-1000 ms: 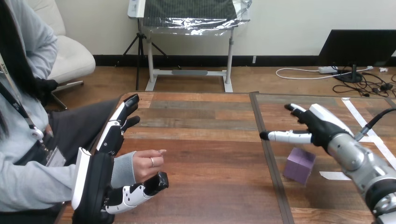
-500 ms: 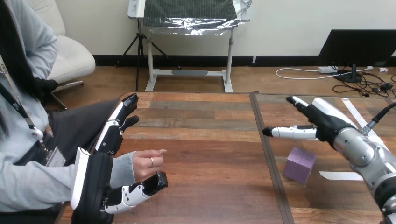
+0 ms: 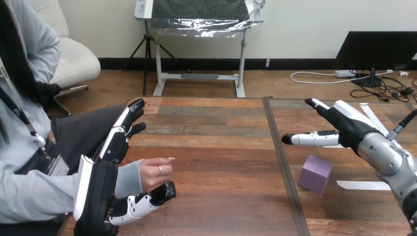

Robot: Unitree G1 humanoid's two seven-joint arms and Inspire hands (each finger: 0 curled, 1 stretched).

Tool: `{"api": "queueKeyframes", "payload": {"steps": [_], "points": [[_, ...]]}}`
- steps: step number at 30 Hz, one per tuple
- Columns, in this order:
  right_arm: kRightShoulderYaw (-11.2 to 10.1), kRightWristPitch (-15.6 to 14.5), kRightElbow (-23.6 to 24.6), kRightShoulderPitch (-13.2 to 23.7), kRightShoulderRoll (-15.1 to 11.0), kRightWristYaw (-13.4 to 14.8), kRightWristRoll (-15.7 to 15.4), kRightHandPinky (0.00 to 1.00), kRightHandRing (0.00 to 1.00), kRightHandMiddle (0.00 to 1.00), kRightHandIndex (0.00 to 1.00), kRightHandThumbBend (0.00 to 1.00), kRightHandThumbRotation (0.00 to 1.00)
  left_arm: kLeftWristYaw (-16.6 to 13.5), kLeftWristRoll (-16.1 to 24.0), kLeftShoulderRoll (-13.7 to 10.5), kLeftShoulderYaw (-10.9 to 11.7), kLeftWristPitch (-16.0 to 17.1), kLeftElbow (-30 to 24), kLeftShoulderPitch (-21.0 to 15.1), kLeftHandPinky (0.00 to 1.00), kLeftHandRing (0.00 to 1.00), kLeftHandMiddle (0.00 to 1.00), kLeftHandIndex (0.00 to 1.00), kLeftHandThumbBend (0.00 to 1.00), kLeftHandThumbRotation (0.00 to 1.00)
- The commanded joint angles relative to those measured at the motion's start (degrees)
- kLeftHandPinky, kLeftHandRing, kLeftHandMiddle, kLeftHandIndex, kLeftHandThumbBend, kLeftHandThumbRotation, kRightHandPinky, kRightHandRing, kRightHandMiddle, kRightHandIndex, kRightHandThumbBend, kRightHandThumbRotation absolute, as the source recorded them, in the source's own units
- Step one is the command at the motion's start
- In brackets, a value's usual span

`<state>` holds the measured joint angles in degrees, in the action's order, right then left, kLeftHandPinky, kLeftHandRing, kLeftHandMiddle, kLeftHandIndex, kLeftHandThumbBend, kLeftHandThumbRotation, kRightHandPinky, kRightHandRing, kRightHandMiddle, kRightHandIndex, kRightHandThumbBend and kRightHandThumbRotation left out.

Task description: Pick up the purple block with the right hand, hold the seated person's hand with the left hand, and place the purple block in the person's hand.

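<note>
The purple block rests on the wooden table, right of the table's seam. My right hand hovers open above and slightly beyond it, fingers straight and thumb pointing left, not touching it. At the lower left, my left hand is open, its straight fingers pointing away from me and its thumb stretched out below the person's hand. That hand, in a grey sleeve, lies loosely curled in the gap between my thumb and fingers. The palm is above the sleeve at the wrist, with nothing curled round it.
A dark seam runs front to back between the two tabletops. White tape strips lie on the table right of the block. The person sits at the table's left side, close to my left arm.
My right hand has drifted a little to the right and up, away from the block. The left hand, the person's hand and the block have stayed put.
</note>
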<state>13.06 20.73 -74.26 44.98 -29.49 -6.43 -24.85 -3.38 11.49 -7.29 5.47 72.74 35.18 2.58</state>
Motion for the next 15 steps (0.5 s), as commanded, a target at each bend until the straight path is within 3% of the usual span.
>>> {"api": "queueKeyframes", "payload": {"steps": [1, 15], "points": [[0.1, 1.3, 2.9, 0.8, -1.5, 0.2, 0.1, 0.96, 1.0, 1.0, 1.0, 1.0, 0.62, 0.2, -1.1, -0.9, -0.4, 0.8, -2.2, -2.7, 0.84, 0.92, 0.92, 0.91, 1.0, 0.67], [0.4, 1.4, 3.2, -1.2, -1.7, 1.1, -0.5, 0.94, 1.0, 1.0, 1.0, 1.0, 0.58, 0.1, -1.0, -0.9, -0.1, 1.2, -2.3, -2.9, 0.83, 0.91, 0.92, 0.91, 1.0, 0.68]]}}
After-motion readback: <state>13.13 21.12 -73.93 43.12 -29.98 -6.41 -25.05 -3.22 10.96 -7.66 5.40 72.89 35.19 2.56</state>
